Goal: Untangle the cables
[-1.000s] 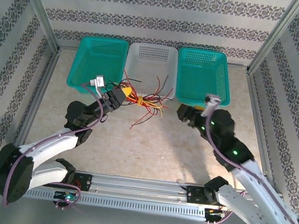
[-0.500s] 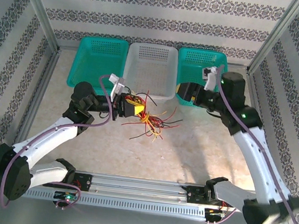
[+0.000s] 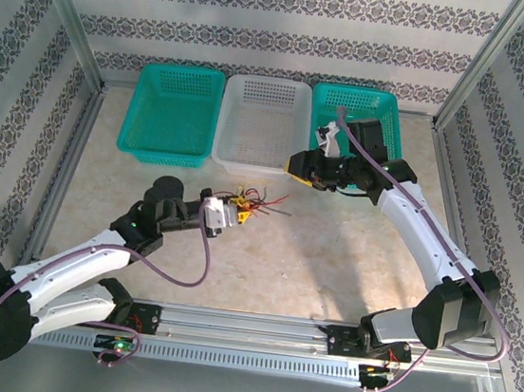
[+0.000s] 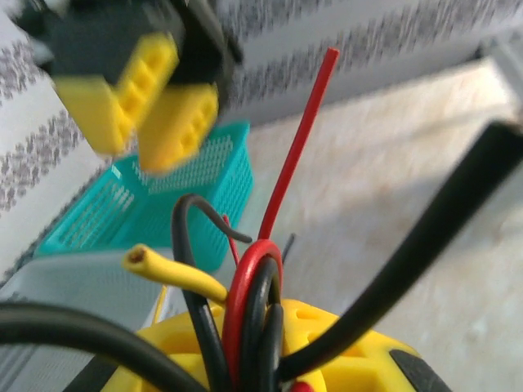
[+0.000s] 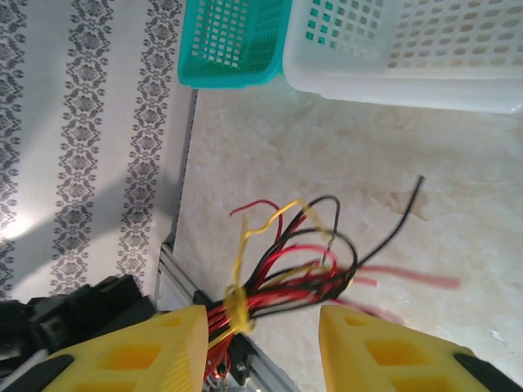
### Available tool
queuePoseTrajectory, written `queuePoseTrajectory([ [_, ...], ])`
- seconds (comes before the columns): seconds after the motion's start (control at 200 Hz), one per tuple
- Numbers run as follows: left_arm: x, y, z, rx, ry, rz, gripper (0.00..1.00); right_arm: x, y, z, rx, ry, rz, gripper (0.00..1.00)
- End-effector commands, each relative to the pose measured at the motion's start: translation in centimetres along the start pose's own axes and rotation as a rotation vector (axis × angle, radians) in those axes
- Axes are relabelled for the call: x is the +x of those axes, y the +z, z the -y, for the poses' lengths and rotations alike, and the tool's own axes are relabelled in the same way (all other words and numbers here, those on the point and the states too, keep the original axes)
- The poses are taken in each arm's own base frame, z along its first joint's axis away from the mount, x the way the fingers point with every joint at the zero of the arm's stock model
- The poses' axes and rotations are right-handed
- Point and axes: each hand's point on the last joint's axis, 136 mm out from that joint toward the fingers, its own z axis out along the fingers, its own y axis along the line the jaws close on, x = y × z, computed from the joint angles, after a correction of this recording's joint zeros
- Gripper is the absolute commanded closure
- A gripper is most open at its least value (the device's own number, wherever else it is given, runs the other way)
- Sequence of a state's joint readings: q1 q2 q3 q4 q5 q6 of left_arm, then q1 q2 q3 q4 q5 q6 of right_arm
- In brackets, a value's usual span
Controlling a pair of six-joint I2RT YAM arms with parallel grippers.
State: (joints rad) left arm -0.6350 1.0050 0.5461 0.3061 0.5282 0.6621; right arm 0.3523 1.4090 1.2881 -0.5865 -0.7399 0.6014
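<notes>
We see cables [image 3: 252, 200] in red, black and yellow; a white basket [image 3: 266, 82] sits between a left teal basket [image 3: 177, 69] and a right teal basket [image 3: 356, 91]; the worktop [image 3: 330, 262] is mottled beige; the walls [image 3: 283, 26] are white with grey floral stripes; the right gripper [image 5: 261, 327] has yellow fingers [image 5: 155, 351].

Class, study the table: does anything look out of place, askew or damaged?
Only the cables: a tangled bunch clamped in the left gripper, a yellow strand wound round them, ends splaying. The three baskets sit straight in a row.
</notes>
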Motion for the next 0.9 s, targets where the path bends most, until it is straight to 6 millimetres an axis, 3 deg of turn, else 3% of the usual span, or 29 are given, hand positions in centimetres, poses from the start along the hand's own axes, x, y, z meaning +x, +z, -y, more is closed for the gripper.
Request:
queuePoseTrajectory([
  [0.0, -1.2, 0.8, -1.6, -0.119, 0.425, -0.032, 1.0, 0.0, -1.1, -1.7, 0.047, -0.099, 0.022, 0.6],
  [0.08, -0.6, 1.9, -0.9, -0.104, 0.537, -0.082, 1.0, 0.5, -1.3, -2.7, 0.098, -0.173, 0.016, 0.6],
  [0.185, -1.7, 2.4, -1.4, -0.14, 0.553, -0.042, 1.0, 1.5, -1.1, -3.3, 0.161, -0.257, 0.0, 0.6],
  [0.325, -5.3, 3.0, -0.3, -0.1, 0.612, 0.065, 1.0, 1.9, -1.4, -4.4, 0.214, -0.338, -0.003, 0.59],
  [0.605, -12.0, 2.1, 1.0, -0.074, 0.719, 0.242, 1.0, 1.3, -4.9, -6.8, 0.323, -0.469, 0.056, 0.5],
  [0.79, -11.8, 3.2, 1.6, -0.053, 0.738, 0.25, 1.0, 1.4, -6.3, -7.0, 0.369, -0.471, 0.08, 0.49],
  [0.894, -11.9, 3.7, 2.0, -0.048, 0.739, 0.259, 1.0, 1.7, -5.8, -6.6, 0.387, -0.483, 0.056, 0.51],
])
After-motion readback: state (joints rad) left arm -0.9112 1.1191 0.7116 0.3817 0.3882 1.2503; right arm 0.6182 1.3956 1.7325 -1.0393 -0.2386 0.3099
